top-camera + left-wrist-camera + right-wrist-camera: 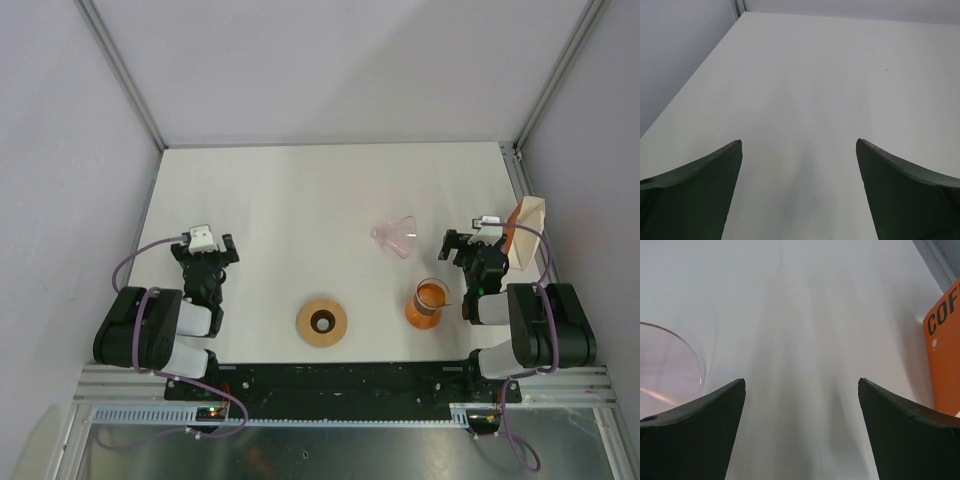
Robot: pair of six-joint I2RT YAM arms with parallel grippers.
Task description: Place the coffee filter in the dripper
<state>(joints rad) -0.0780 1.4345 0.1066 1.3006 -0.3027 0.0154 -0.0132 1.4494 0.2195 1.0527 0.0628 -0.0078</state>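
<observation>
- Dark fingers (695, 435) of your right gripper (801, 382) sit nearest the lens. They are spread wide with only the white tabletop (805, 315) between them, and nothing is gripped.
- You'll find the thin cream paper cone, the coffee filter (532, 222), at the table's far right edge against the side frame. It is just right of your right gripper and untouched by it.
- Right beside the filter is an orange printed pack (946, 335) with the letters "COF" showing. Whether the filter rests in it or only against it, cannot tell.
- Your small clear, faintly pink funnel, the dripper (395, 236), is on the table left of the right gripper, near it but apart. Its wide rim faces the right gripper and its narrow tip points left. The rim also shows at the left margin of the right wrist view.
- Filter and dripper are apart, with the right gripper between them.
- On the near side of the dripper stands an orange round vessel (428, 302) with a clear upper part, just left of the right arm.
- Further left, toward the front edge, lies a flat tan ring (322, 322) with a dark centre hole.
- Your left gripper (799, 142) is well off to the left, fingers parted and holding nothing, with bare tabletop ahead of it.
</observation>
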